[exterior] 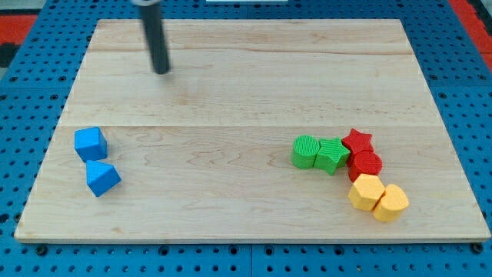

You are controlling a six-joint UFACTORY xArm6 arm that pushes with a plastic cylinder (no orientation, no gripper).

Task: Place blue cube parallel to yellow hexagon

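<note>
The blue cube (90, 143) sits near the board's left edge, touching a second blue block (101, 178) of angular shape just below it. The yellow hexagon (390, 203) lies at the lower right, touching another yellow block (365, 191) on its right. My tip (161, 71) is on the board in the upper left, well above and to the right of the blue cube, touching no block.
A cluster stands at the right: a green round block (305, 151), a green star (331, 155), a red star (357, 141) and a red round block (365, 164), chained down to the yellow blocks. The wooden board (246, 85) rests on a blue pegboard.
</note>
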